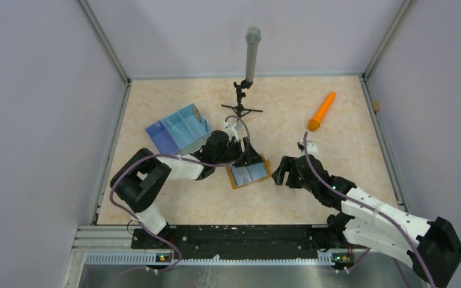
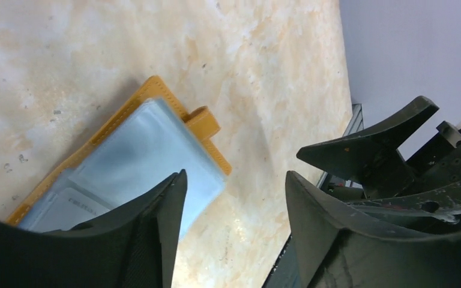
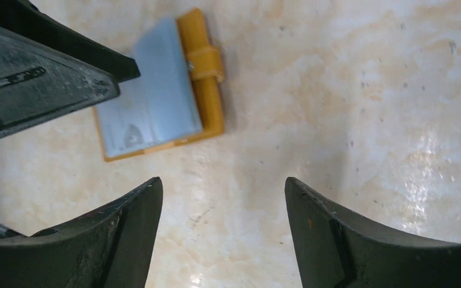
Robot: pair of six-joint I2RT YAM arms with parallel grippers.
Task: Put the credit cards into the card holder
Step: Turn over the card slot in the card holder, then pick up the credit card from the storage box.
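Right now the card holder [image 1: 249, 174] lies open, pockets up, mid-frame on the tabletop [image 1: 348, 156]. The left end effector [image 2: 237, 180] hangs just over its upper edge and the right end effector [image 3: 222, 186] sits beside its right edge — both spread wide, gripping nothing. One credit card [image 2: 66, 209] seems tucked into a pocket; I see no loose ones. I'd pin the orange rim with the left and bring the right in low. The marbled surface looks glossy, so thin things may slide — plain grey walls, blue tray [image 1: 177, 129] upper left, orange stick [image 1: 322, 111] upper right.
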